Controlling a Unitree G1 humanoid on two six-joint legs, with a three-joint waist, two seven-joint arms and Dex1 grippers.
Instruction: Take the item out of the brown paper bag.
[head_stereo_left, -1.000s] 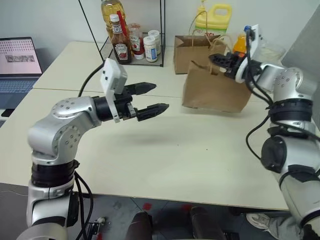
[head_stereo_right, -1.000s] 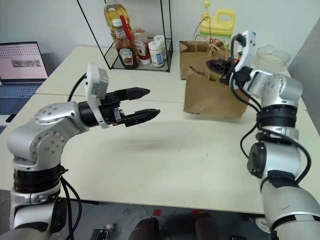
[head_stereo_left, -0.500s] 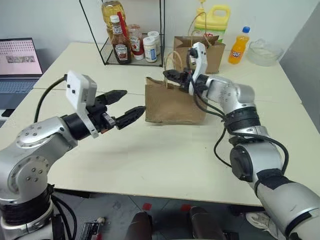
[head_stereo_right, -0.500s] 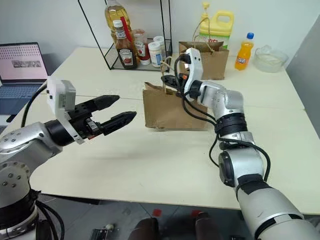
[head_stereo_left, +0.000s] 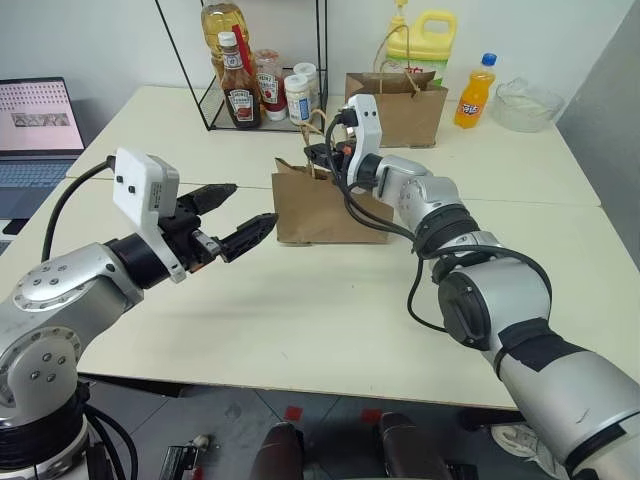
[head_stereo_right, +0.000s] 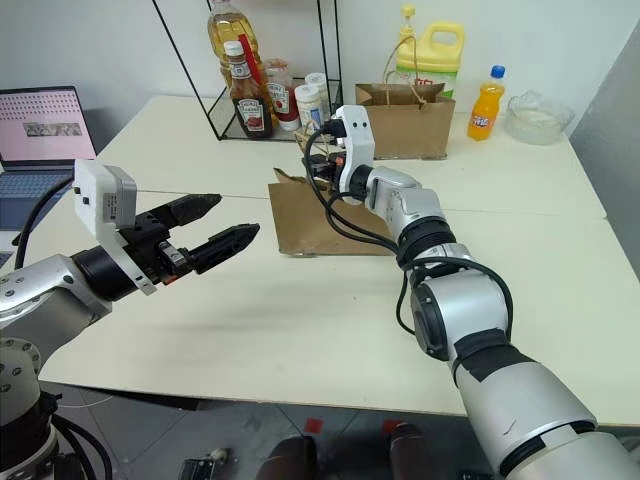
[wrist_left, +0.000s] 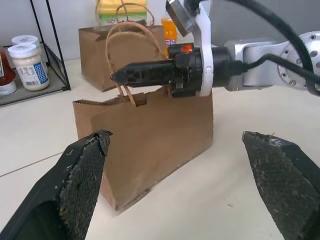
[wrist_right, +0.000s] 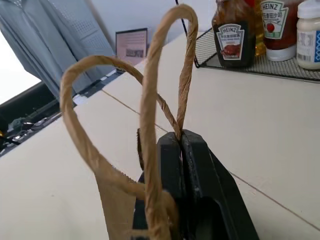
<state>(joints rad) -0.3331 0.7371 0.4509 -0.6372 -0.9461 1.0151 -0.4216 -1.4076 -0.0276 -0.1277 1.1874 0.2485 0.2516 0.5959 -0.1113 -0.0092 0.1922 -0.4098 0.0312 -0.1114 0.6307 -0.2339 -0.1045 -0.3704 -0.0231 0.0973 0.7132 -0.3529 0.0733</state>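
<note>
The brown paper bag (head_stereo_left: 330, 208) stands upright on the table in front of me, its top edge creased. My right gripper (head_stereo_left: 312, 155) is level over the bag's mouth. It is shut on the tan twine handles (wrist_right: 150, 100), which loop up past its fingers (wrist_right: 192, 165). My left gripper (head_stereo_left: 250, 203) hovers just left of the bag, open wide and pointing at its side, with nothing between the fingers (wrist_left: 82, 170). The item is hidden; I cannot see inside the bag.
A smaller brown bag (head_stereo_left: 395, 95), a yellow jug (head_stereo_left: 430, 35), an orange soda bottle (head_stereo_left: 476, 90) and a glass bowl (head_stereo_left: 525, 100) stand at the back. A wire rack (head_stereo_left: 215, 105) with a ketchup bottle (head_stereo_left: 240, 90) is at the back left. A laptop (head_stereo_left: 35, 115) sits far left.
My right gripper has pulled the bag by its handles leftward across the table, close to my left gripper. The left gripper drew back and to the left, staying open.
</note>
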